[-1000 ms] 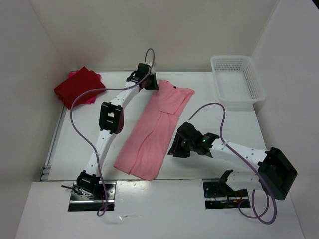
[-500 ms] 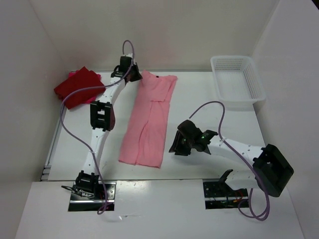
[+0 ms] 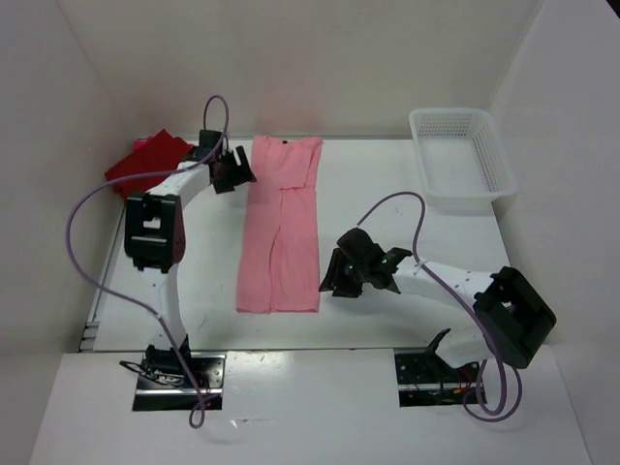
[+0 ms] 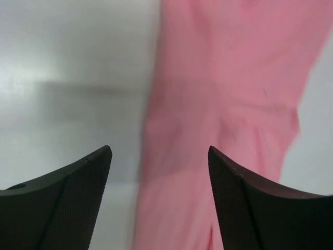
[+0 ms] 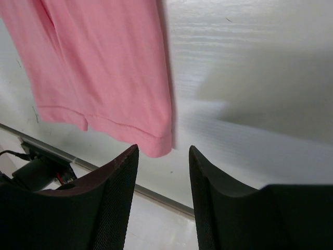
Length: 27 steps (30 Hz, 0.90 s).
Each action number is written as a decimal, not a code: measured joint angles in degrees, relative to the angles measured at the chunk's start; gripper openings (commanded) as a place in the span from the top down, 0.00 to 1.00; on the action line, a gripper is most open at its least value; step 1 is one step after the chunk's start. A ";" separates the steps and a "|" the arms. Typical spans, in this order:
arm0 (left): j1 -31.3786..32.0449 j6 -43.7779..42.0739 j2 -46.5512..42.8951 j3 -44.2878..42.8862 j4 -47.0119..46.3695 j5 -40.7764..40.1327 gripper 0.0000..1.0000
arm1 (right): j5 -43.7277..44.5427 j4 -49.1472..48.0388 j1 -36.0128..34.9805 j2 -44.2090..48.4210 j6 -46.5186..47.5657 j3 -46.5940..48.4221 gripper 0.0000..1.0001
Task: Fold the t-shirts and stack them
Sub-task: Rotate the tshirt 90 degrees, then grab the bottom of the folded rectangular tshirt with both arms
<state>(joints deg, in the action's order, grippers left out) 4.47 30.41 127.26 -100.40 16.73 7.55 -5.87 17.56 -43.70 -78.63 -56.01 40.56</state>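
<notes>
The light pink t-shirt point(image 3: 281, 228) lies flat as a long narrow strip running from the back of the table toward the front. My left gripper point(image 3: 235, 170) hovers open at the strip's far left edge; in the left wrist view the pink cloth point(image 4: 229, 78) lies below the spread gripper point(image 4: 158, 156), not held. My right gripper point(image 3: 331, 283) is open beside the strip's near right corner, and that hem corner point(image 5: 158, 143) sits just beyond the right gripper point(image 5: 162, 151). A folded dark red t-shirt point(image 3: 131, 167) lies at the back left, with a sliver of crimson-pink t-shirt point(image 3: 142, 144) under it.
A white mesh basket point(image 3: 460, 155) stands at the back right corner. White walls close the table on the left, back and right. The left arm's cable loops over the red pile. A metal rail point(image 5: 156, 195) runs along the table's near edge.
The left gripper dragged the shirt's collar end leftward, straightening the strip, then opened and let go. The right gripper barely moved.
</notes>
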 measured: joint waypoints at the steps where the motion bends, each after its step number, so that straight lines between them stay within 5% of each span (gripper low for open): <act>1: 0.20 0.07 -5.53 5.84 -0.09 0.72 0.22 | -0.13 -0.63 0.00 -0.52 0.09 0.02 0.49; 5: 0.85 0.00 -27.34 26.49 -1.40 3.74 0.37 | -1.01 -3.72 0.04 -2.89 0.37 0.04 0.49; 10: 1.01 -0.02 -46.99 44.98 4.02 6.56 0.41 | -2.95 -7.54 -0.07 -6.58 0.20 0.02 0.49; 16: 6.43 3.48 -50.36 51.12 15.23 9.55 0.35 | -3.63 -9.57 -0.35 -7.74 -1.40 -0.50 0.48; 23: 5.46 14.84 -60.17 64.26 18.95 9.73 0.34 | -4.35 -10.49 -1.11 -6.86 -3.48 -3.85 0.48; 27: 5.31 19.50 -62.12 68.41 16.35 9.68 0.42 | -4.59 -10.73 -2.36 -6.64 -4.20 -4.11 0.49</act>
<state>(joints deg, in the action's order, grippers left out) 9.78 49.91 65.14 -31.99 33.08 17.23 -10.46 6.83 -46.06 -85.27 -60.20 36.45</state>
